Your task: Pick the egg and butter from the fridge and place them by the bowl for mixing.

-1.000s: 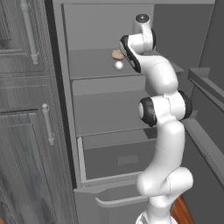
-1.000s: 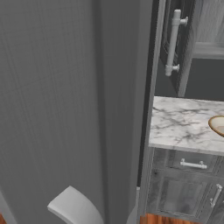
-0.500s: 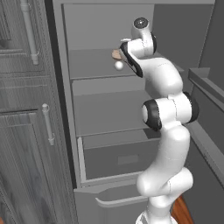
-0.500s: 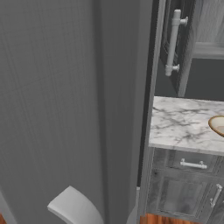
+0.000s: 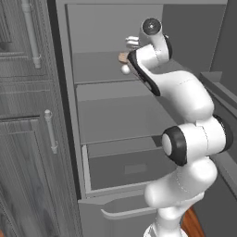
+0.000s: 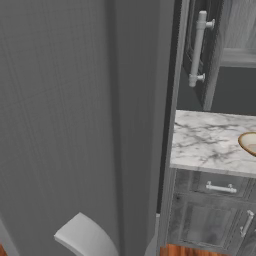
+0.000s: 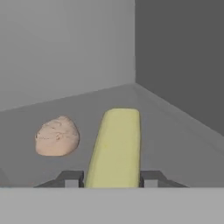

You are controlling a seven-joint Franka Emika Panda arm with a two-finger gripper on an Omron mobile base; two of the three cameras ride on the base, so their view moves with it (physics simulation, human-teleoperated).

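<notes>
L base view: fridge (image 5: 115,111) open, my arm reaching to top shelf. Egg (image 5: 125,69) white, on that shelf, just beside my wrist; tan lump (image 5: 122,57) right behind it.

R base view: fridge door/side wall (image 6: 85,115) close up; bowl (image 6: 248,142) at far R edge of marble counter (image 6: 207,142), well apart from fridge.

Hand view: my gripper (image 7: 113,178) clamped on butter (image 7: 115,146), one tip each side of the stick's near end, stick pointing to back wall. Tan lump (image 7: 57,136) on shelf, near, L of butter, not touching.
</notes>
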